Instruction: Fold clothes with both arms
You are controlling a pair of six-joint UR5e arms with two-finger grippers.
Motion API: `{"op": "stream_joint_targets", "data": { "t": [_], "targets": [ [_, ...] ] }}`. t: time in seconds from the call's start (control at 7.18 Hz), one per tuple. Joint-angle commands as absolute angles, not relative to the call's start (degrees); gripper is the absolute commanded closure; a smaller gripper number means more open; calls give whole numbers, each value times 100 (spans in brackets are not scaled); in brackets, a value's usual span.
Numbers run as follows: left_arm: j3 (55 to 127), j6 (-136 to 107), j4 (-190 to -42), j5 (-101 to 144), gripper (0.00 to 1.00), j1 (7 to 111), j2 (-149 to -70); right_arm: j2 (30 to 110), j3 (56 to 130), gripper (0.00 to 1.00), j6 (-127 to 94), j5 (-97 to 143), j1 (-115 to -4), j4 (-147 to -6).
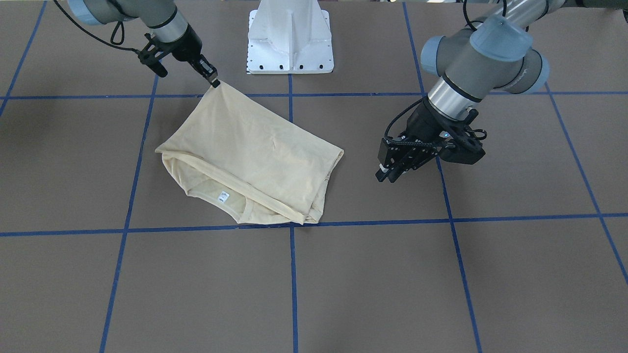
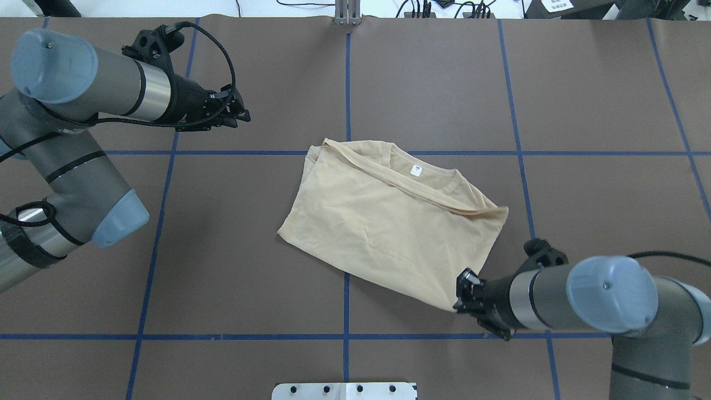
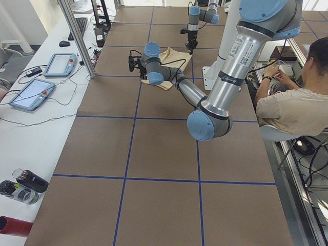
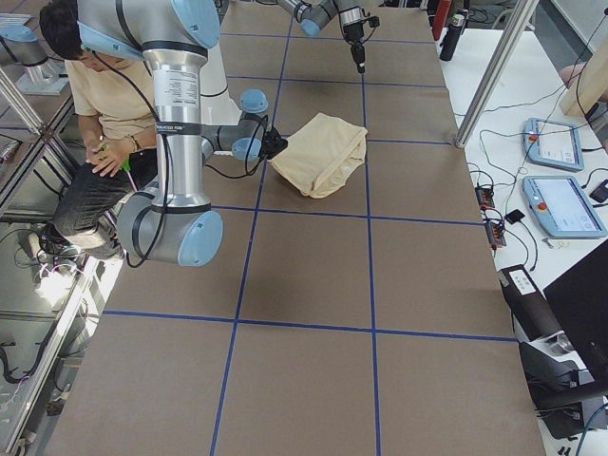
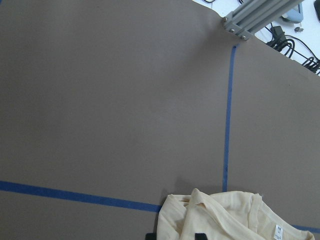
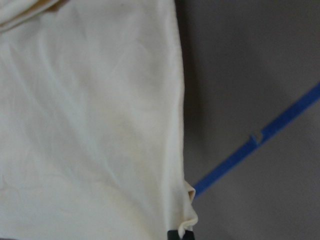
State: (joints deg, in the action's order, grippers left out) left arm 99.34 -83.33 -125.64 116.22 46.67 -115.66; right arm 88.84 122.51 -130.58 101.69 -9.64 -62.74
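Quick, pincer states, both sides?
Left pincer: open, holding nothing.
Right pincer: closed on a corner of the shirt.

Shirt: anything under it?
Only the table and a blue tape line running beneath the shirt show. The right gripper pinches one corner. Whatever lies under the folded cloth is covered.

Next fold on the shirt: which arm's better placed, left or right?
Right. The right gripper is shut on the shirt at its corner nearest the base, so it can likely carry the fold over. The left gripper hangs open beside the shirt, touching nothing.
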Motion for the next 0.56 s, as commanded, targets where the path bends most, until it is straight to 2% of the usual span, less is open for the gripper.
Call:
{"op": "stream_joint_targets", "data": {
  "t": [0.0, 0.42],
  "targets": [
    [10037, -8724, -12489, 11690, 40, 4449, -11531, 8965, 12349, 1, -13069, 10047, -274, -6275],
    [10020, -9131, -12411, 10948, 38, 3362, -11400, 8948, 12595, 0, -13008, 10229, -1331, -6267]
  ]
}}
